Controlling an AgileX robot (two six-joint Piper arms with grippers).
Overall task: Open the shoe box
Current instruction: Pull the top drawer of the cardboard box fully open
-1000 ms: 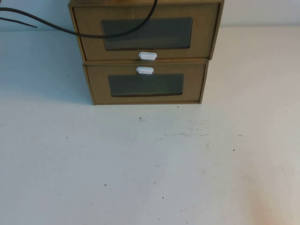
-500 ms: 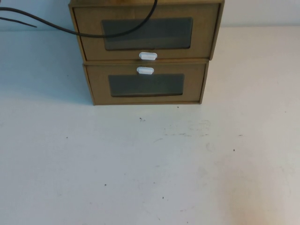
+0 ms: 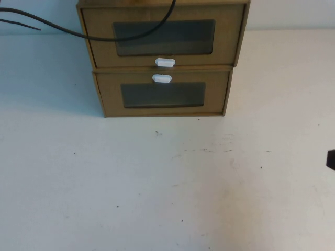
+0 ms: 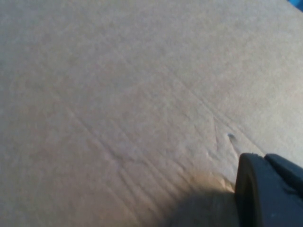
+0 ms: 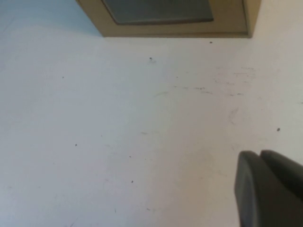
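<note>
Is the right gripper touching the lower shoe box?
Apart. The right wrist view shows bare table between the right gripper and the lower shoe box. The left gripper hangs over cardboard.

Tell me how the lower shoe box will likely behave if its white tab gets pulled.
The lower shoe box looks like stiff cardboard, so its front should keep shape. The upper box stacked on it probably pins it, though both may slide on the smooth table. The left tool is close against cardboard; the shut right tool hovers over the table.
</note>
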